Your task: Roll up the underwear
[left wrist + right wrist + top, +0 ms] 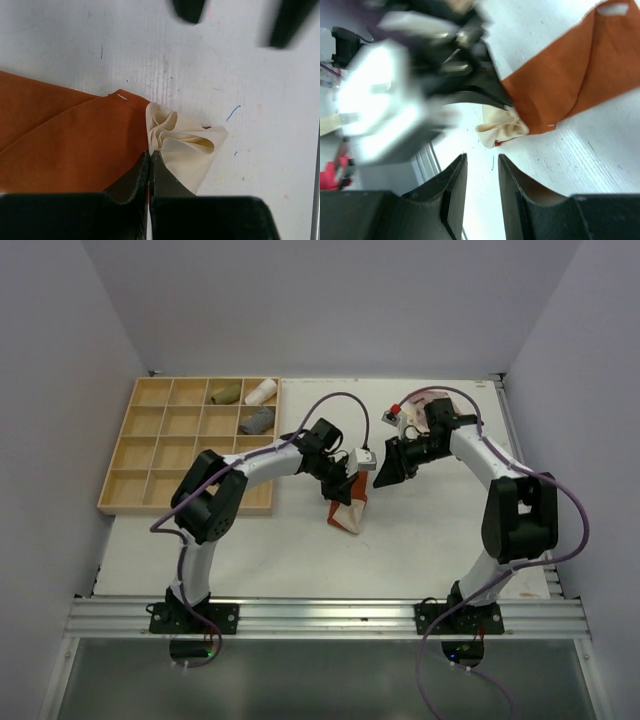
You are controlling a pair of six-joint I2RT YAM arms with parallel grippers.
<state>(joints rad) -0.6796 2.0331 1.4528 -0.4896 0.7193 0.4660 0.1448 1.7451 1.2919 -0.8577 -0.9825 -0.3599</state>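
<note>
A: Why is so much of the white surface [450,530] left bare in the middle of the overhead view?

B: Probably as working room. The wooden tray [117,445] sits at the upper left, out of the way, with three rolled cloths [258,420] in its top compartments. It looks like the place where finished rolls go.

A: And both arms lean in toward the centre?

B: Yes, they meet over the orange underwear [347,514], which lies just below the middle of the frame, partly flat on the surface and lifted at one end.

A: Lifted by which one?

B: The left hand [150,156]. Its jaws are pressed together on the cloth's edge, where a cream fold [182,142] bunches up beside the orange. That pinch seems meant to shift the gathered end of the cloth.

A: The right hand [480,165]?

B: Released. Its jaws stand apart with nothing between them, some way off from the cream bunch and not touching it. It may yet take a new hold there, though that is only a reading of its position.
</note>
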